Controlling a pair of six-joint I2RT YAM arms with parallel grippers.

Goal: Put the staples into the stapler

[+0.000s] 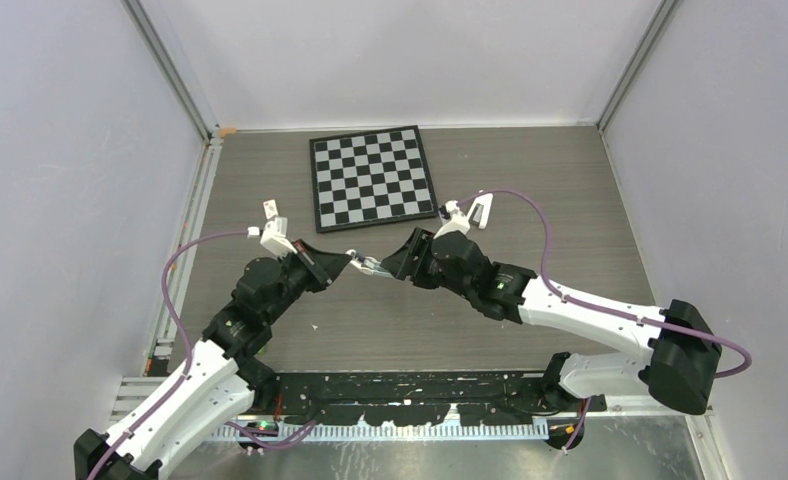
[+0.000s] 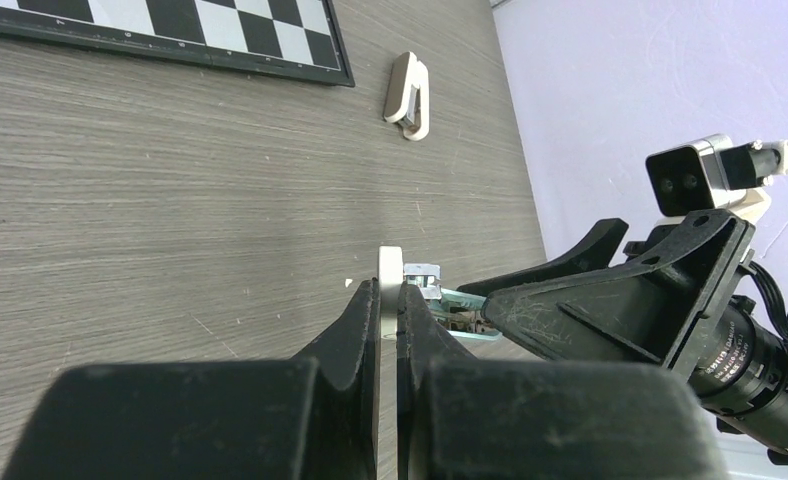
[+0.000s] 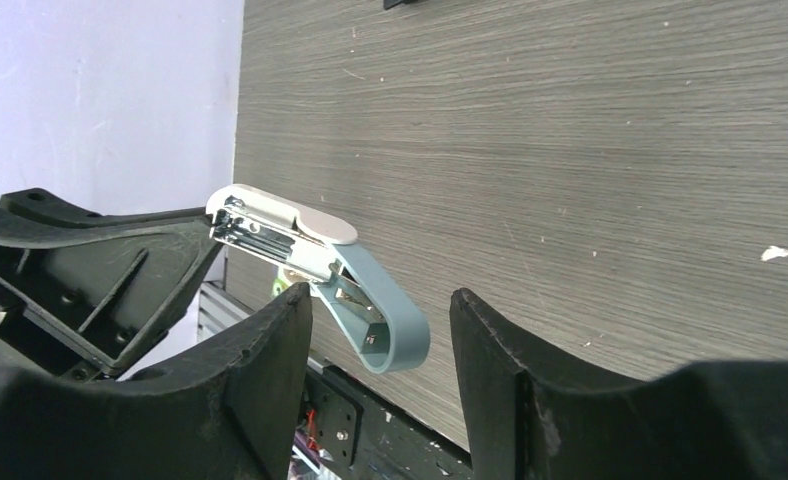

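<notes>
A white object (image 1: 482,210) (image 2: 407,95) lies on the table just right of the chessboard's near corner, with neither gripper on it. No staples show in any view. My left gripper (image 1: 348,257) (image 2: 390,290) is shut on the white end of a small light-blue-and-white stapler (image 1: 368,264) (image 3: 390,310) and holds it above the table. The stapler's blue arm hangs open off a metal channel (image 3: 260,232). My right gripper (image 1: 388,265) (image 3: 380,305) faces it, open, with its fingers on either side of the blue arm's rounded end.
A black-and-white chessboard (image 1: 372,178) (image 2: 170,30) lies at the back middle. A small white item (image 1: 270,207) sits left of it. Grey walls with metal rails close in the table on three sides.
</notes>
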